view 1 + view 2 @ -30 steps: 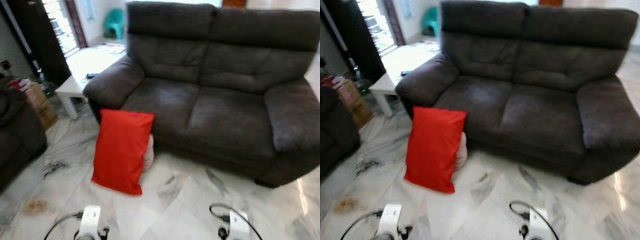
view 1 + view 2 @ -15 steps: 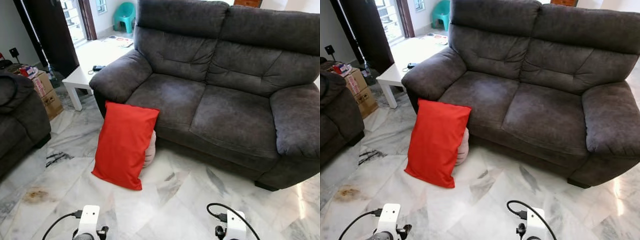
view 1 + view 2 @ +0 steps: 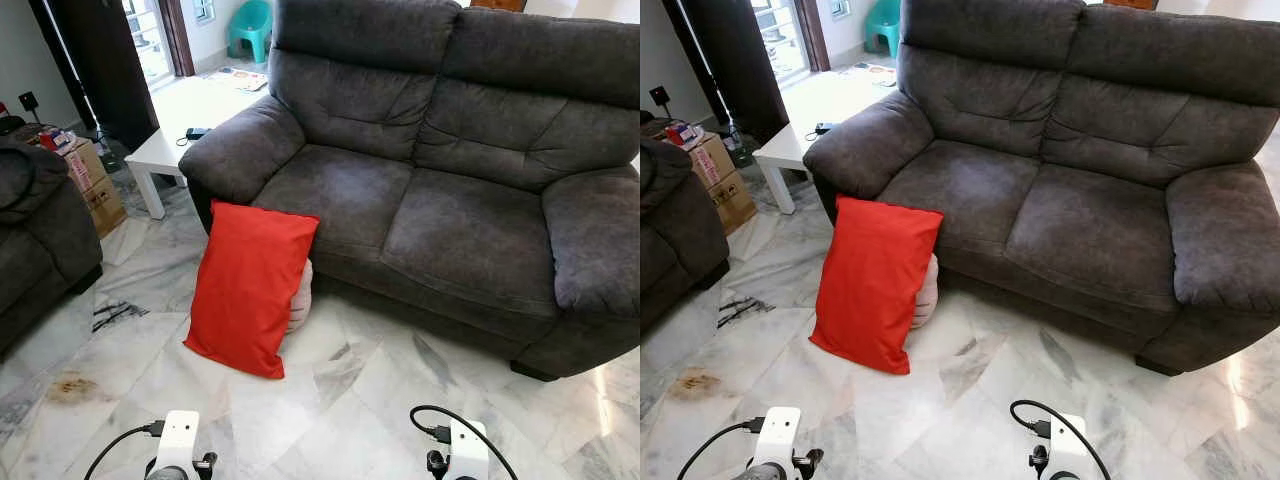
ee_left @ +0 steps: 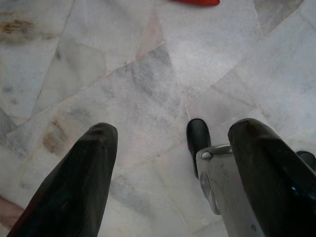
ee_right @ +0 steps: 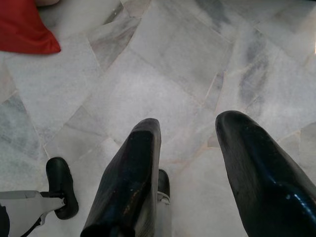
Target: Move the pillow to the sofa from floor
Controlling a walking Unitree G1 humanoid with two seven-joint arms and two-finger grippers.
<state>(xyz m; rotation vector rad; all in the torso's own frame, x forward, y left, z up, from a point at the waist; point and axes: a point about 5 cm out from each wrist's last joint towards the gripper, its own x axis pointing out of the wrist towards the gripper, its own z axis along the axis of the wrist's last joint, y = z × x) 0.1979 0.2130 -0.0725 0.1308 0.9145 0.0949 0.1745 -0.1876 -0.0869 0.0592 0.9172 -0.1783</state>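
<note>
The red pillow point(image 3: 250, 289) is stood on end on the marble floor point(image 3: 330, 410), leaned against the front of the dark grey sofa point(image 3: 430, 170) below its left armrest. A pale rounded object point(image 3: 299, 298) is wedged between pillow and sofa base; most of it is hidden and it cannot be identified. In the left wrist view only a red sliver of the pillow is seen at the frame edge; in the right wrist view one corner is cut off by the frame.

Both seat cushions are unoccupied. Open floor is available in front of the sofa, between the pillow and the arms.

The left hand point(image 4: 173, 163) and right hand point(image 5: 192, 158) are held low over the floor, well apart from the pillow, each with fingers spread wide and nothing between them.

A white tabletop point(image 3: 185, 120) stands beside the left armrest, a small dark item on it. A second dark seat point(image 3: 35, 230) is cut off at the left edge, cardboard boxes point(image 3: 95, 185) just beside it.
</note>
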